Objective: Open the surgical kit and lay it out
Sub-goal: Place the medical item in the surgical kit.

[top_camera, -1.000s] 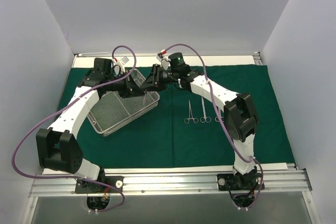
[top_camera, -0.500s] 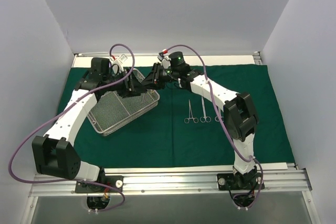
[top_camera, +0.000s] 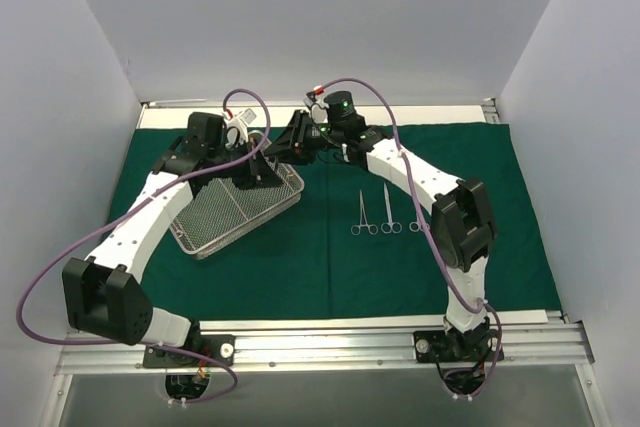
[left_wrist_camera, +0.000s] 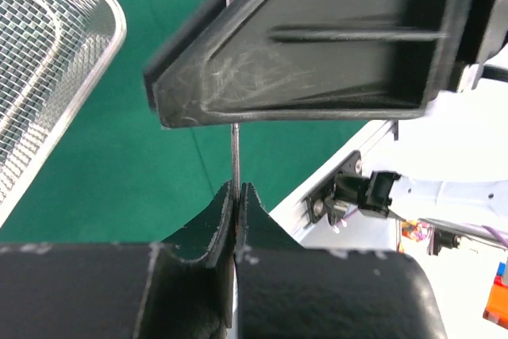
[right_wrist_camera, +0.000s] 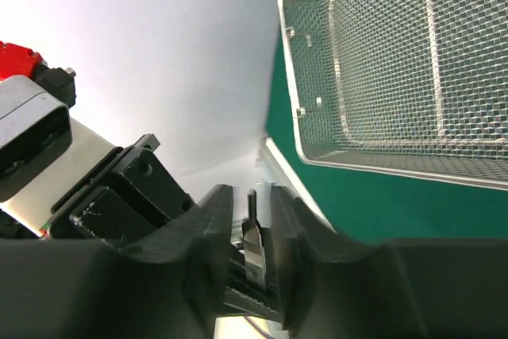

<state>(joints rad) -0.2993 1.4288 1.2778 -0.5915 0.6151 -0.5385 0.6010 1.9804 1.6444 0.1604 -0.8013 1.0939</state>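
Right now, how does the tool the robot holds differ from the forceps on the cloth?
The tool is pinched in the shut left gripper, held off the cloth; the forceps lie flat on it. The tool shows only a thin straight shaft; the forceps show ring handles. Both are slender steel.

Left gripper (top_camera: 263,171) and right gripper (top_camera: 284,146) hover close together over the mesh tray (top_camera: 225,219).

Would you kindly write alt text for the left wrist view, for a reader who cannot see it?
The left end effector is pinched shut on a thin steel instrument that runs straight up behind the right end effector filling the top. A wire-mesh tray corner shows upper left on green cloth.
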